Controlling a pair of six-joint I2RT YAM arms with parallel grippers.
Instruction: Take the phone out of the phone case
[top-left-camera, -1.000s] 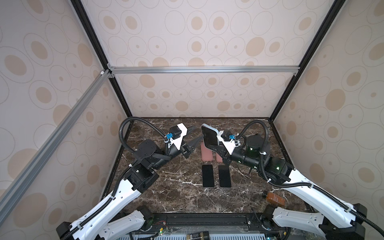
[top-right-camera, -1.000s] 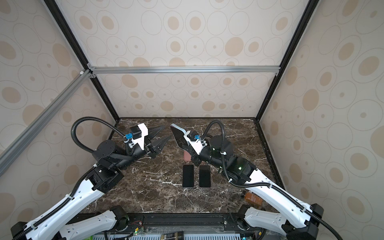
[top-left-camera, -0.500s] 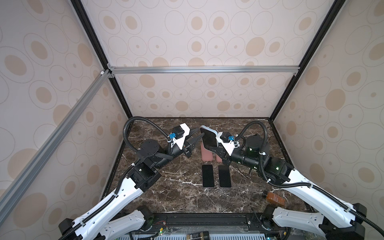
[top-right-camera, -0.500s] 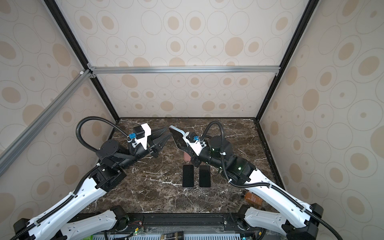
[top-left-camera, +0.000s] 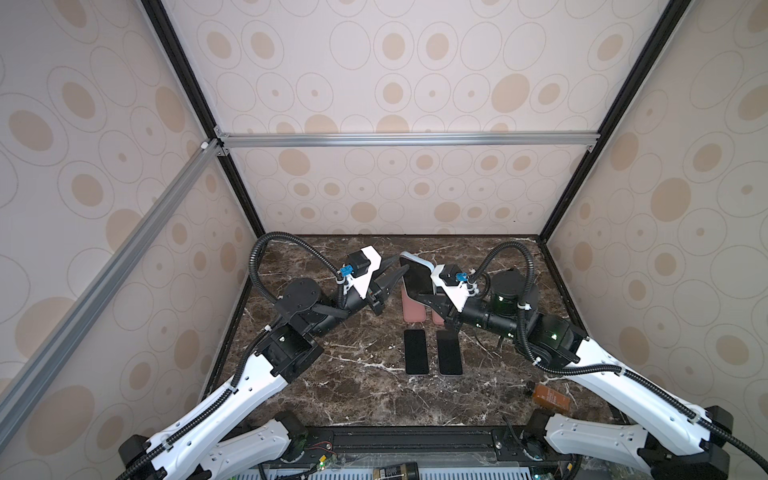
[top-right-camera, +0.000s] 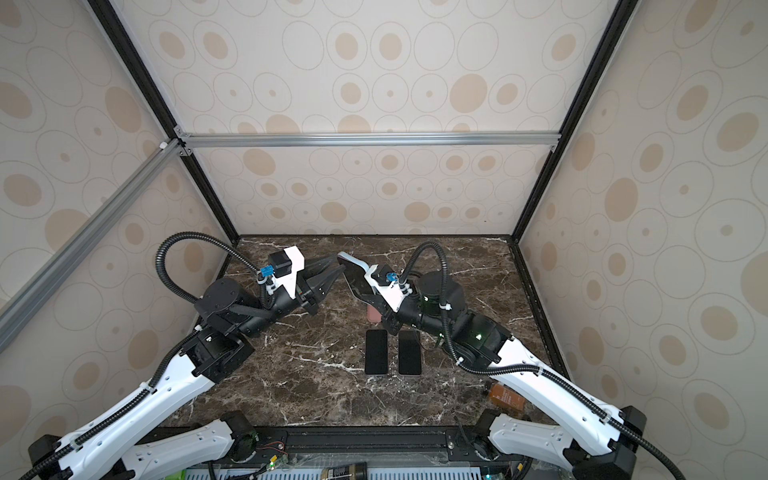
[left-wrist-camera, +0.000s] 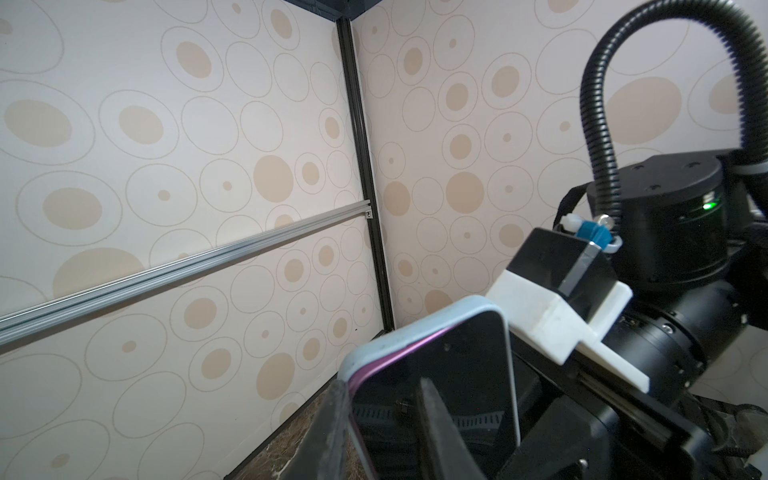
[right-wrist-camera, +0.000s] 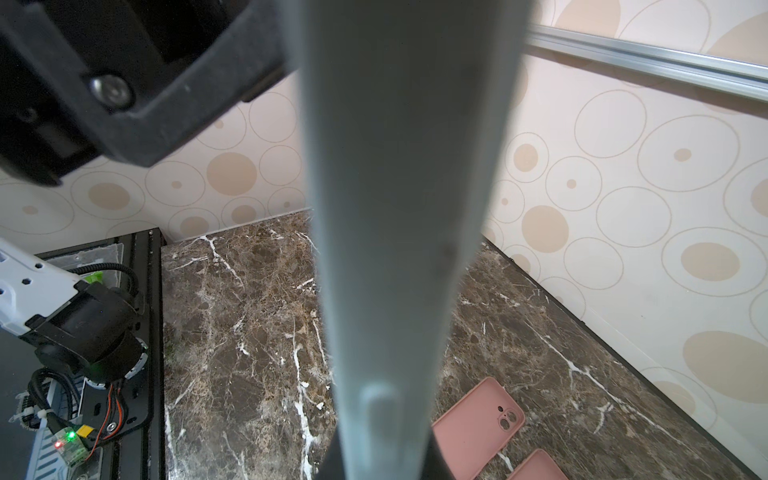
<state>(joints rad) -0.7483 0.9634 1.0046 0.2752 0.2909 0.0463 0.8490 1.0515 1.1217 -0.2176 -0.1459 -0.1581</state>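
Above the worktop (top-left-camera: 361, 386), the jaws of our right gripper (top-left-camera: 422, 296) were clamped on the phone case (left-wrist-camera: 415, 330); those of our left gripper (top-left-camera: 397, 270) straddled its corner, gripping or not we could not tell.

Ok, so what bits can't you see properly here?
- Left hand: left wrist view crops its fingers, so whether it's pinching the phone is unclear.
- Pink cases: in both top views, partly hidden behind the raised phone case.
- Table: right wrist view, middle blocked by the blurry phone case.
- Brown object: too small to identify.
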